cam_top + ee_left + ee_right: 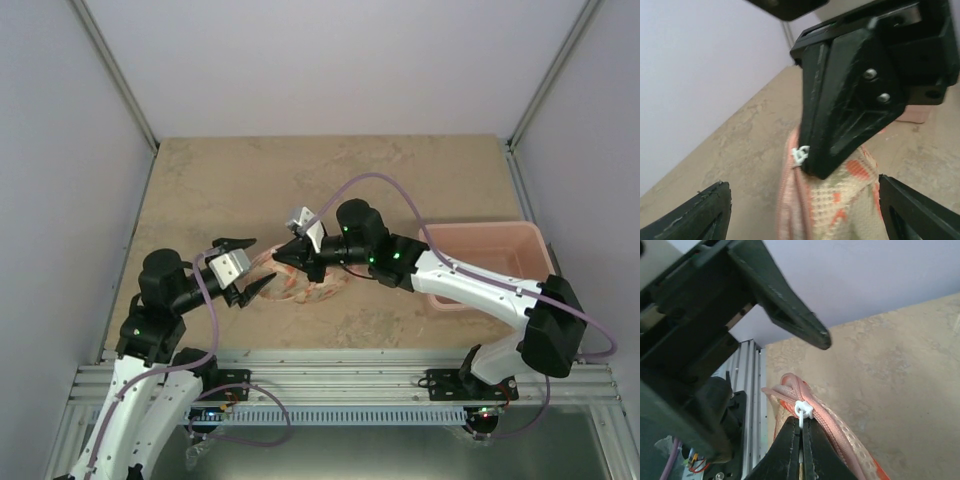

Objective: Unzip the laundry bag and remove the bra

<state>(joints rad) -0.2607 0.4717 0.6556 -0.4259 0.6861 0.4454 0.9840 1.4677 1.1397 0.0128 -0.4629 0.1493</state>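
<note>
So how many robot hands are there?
2. The left hand is open at the laundry bag's left end; the right hand is shut on the bag's white zip pull, mid-table. No others seem hidden.

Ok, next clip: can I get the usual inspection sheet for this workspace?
Surface: tan mottled table, no spills seen.
Job's things: laundry bag is held up front centre and its zip looks closed where visible. The white zip pull is pinched. The bra is not seen.
Clutter: pink tub at the right edge, partly behind the right arm.
Grippers: left claw is open at the bag's left end. Right claw is shut on the zip pull.
Cables: purple cable arcs over the right arm. Another follows the left arm and loops by the bases.
Surroundings: pale walls, metal rail along the near edge.
</note>
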